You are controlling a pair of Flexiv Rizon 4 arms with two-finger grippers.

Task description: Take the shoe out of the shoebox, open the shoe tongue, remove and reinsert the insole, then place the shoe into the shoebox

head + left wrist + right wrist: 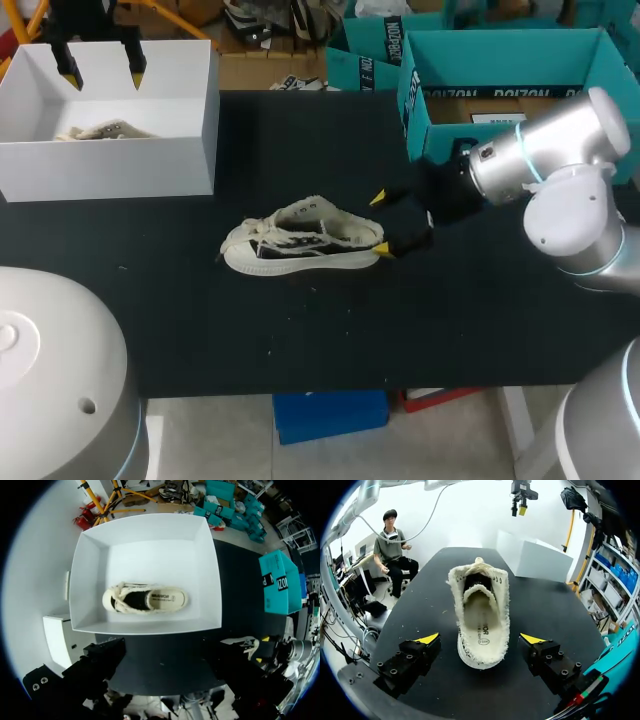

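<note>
One shoe (pixel 300 240) on the table (pixel 450 320), a second shoe (pixel 145 599) inside one shoebox (pixel 210 570).

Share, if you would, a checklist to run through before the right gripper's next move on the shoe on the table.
1. The shoe is out of the shoebox, upright on the table: ok.
2. The right gripper is open, one finger on each side of the heel: ok.
3. The insole lies inside the shoe: ok.
4. The tongue is opened: cannot tell.
5. The left gripper is open above the shoebox, away from the shoe: ok.
6. The shoebox is empty: not ok, another shoe lies in it.
</note>
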